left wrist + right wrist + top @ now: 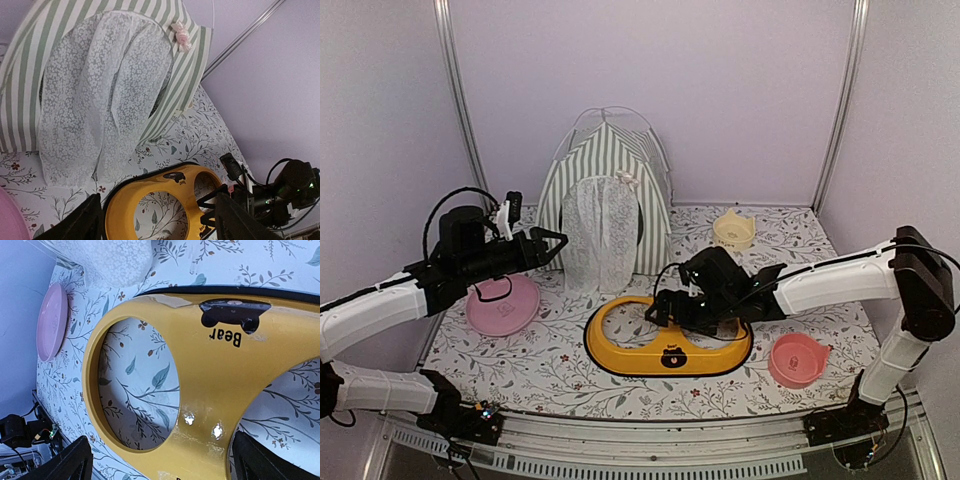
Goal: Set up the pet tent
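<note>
The left fingers (pixel 554 247) stand apart with nothing between them. In the left wrist view their two dark tips frame bare desk cover and the near rim of a yellow feeder stand (pixel 620 348). They point to the right, towards the lower left edge of the pet tent (pixel 610 165), and are close to it but not gripping it. From above, I cannot tell whether a tip brushes the fabric.

The right fingers (pixel 662 310) are spread wide and hold nothing. They hang over the yellow feeder stand, and the right wrist view shows the bridge between its two round openings lying between the tips. A black bear mark and the word "Bear" are on the stand's rim. Whether the fingers touch the stand cannot be told.

The pet tent stands upright at the back of the desk (pixel 550 375), left of centre and close to the rear wall. Its grey-green and white stripes run down from the peak, and thin white poles arch above the top. A white lace curtain (pixel 600 240) hangs closed over the doorway and reaches down to the floral cover. A small pink bow (pixel 181 35) sits at the top of the opening.

A pink dish (pixel 503 305) lies under the left arm, to the left of the stand. A cream bowl (pixel 733 230) sits at the back right, and a pink bowl (pixel 798 358) lies at the front right, just beyond the stand's right end.
</note>
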Controlling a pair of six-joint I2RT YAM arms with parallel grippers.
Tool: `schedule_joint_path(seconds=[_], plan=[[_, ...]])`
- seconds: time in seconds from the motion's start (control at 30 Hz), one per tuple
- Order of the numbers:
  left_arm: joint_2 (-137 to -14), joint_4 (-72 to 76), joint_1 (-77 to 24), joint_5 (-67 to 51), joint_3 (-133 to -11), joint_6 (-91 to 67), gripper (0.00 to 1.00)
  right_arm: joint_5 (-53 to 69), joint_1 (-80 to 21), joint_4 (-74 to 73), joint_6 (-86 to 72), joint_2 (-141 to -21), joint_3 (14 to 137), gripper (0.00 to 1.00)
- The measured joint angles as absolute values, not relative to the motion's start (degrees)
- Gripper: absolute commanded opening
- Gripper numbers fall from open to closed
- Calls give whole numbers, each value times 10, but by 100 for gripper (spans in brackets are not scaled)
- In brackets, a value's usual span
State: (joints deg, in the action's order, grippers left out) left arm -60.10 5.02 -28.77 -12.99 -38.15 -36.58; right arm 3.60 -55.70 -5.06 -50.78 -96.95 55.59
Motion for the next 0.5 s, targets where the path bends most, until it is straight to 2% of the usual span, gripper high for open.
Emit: schedule_joint_path(seconds=[0.2, 0.5], plan=[[-602, 50, -288, -133, -384, -366, 78, 13, -559, -66, -506, -961, 559, 99], [-608, 51, -288, -130, -400, -361, 78, -13, -525, -120, -456, -876, 557, 99]])
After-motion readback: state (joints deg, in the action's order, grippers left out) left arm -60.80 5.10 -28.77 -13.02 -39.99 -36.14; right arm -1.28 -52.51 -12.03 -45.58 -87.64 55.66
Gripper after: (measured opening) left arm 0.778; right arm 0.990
